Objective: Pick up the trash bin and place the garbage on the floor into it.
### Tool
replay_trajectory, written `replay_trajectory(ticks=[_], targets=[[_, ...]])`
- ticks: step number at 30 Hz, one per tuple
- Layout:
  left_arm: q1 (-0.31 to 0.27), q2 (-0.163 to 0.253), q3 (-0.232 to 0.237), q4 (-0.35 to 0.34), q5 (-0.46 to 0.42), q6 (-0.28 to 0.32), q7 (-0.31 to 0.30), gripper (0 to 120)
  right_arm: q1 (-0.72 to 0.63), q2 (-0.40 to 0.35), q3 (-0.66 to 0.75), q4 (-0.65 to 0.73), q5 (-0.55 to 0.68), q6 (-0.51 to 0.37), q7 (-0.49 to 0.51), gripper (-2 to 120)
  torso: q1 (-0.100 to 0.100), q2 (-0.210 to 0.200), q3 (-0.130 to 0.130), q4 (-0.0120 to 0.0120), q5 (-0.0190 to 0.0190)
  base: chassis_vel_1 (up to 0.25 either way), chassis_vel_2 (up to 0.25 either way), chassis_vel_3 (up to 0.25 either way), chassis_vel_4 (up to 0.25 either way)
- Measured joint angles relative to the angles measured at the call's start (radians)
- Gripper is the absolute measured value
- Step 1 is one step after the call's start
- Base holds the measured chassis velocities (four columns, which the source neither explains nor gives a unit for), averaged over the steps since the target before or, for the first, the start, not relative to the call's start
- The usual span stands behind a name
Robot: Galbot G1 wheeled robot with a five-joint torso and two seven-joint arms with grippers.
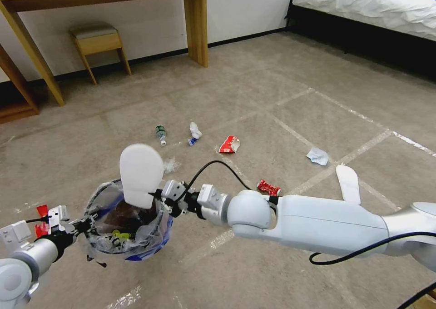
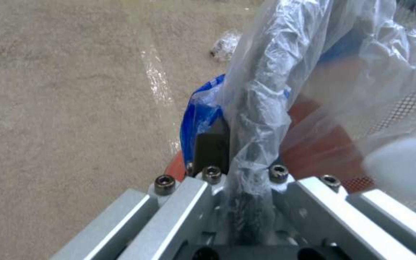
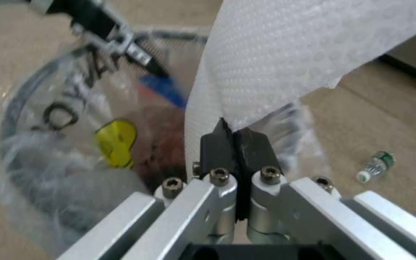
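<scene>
Nearest the robot, the left gripper (image 1: 86,222) is clenched on the rim of the bin (image 1: 129,250), held up off the floor (image 1: 281,118); in the left wrist view its fingers (image 2: 213,148) pinch the dark rim and the crinkly plastic liner (image 2: 285,72) together. The bin (red base, blue and clear bag) already holds dark scraps and something yellow (image 3: 116,142).

Just beside it, the right gripper (image 1: 159,195) reaches in from the right and is closed tight on the lower edge of a white insole (image 1: 141,175), which stands upright over the bin's mouth. The right wrist view shows the black fingertips (image 3: 254,146) pressed together on the insole's textured sheet.

Farther out on the carpet, a crushed red can (image 1: 269,187) lies just behind the right arm, and a second insole (image 1: 349,183) lies flat to its right. Beyond these sit a scrap of clear plastic (image 1: 170,165), a crumpled pale paper (image 1: 317,156), a red wrapper (image 1: 230,144), a small white wad (image 1: 195,131) and a green-labelled bottle (image 1: 161,134). Another red wrapper (image 1: 42,210) lies near the left gripper.

Against the far wall stand a wooden table (image 1: 195,22) and a stool (image 1: 97,43); a bed (image 1: 363,4) is at far right.
</scene>
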Motion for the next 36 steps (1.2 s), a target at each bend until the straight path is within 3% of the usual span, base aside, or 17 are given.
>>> replay_trajectory(ticks=[6, 13, 19, 26, 36], targets=[[-0.001, -0.002, -0.004, -0.005, -0.008, 0.000, 0.001, 1, 0.001, 0.046, -0.033, -0.032, -0.012, -0.004, 0.005, 0, 0.000, 0.000, 0.000, -0.0001, 0.0000, 0.000, 0.000, 0.000, 0.000], [0.006, -0.006, -0.016, -0.018, -0.018, 0.000, 0.001, 1, -0.013, 0.172, -0.061, -0.108, -0.023, -0.003, 0.015, 0, 0.000, 0.000, 0.000, 0.0001, 0.0000, 0.000, 0.000, 0.000, 0.000], [0.009, -0.008, -0.022, -0.020, -0.022, 0.000, 0.001, 1, -0.022, 0.237, -0.076, -0.174, -0.043, 0.011, 0.013, 0, 0.000, 0.000, 0.000, 0.0000, 0.0000, 0.000, 0.000, 0.000, 0.000], [0.008, -0.012, -0.021, -0.020, -0.022, 0.000, 0.002, 1, -0.024, 0.269, -0.082, -0.237, -0.065, 0.026, 0.002, 0, 0.000, 0.000, 0.000, 0.0000, 0.0000, 0.000, 0.000, 0.000, 0.000], [-0.002, -0.013, -0.014, -0.012, -0.022, 0.000, 0.003, 1, -0.028, 0.258, -0.081, -0.241, -0.068, 0.031, -0.002, 0, 0.000, 0.000, 0.000, -0.0001, 0.0001, 0.000, 0.000, 0.000, 0.000]])
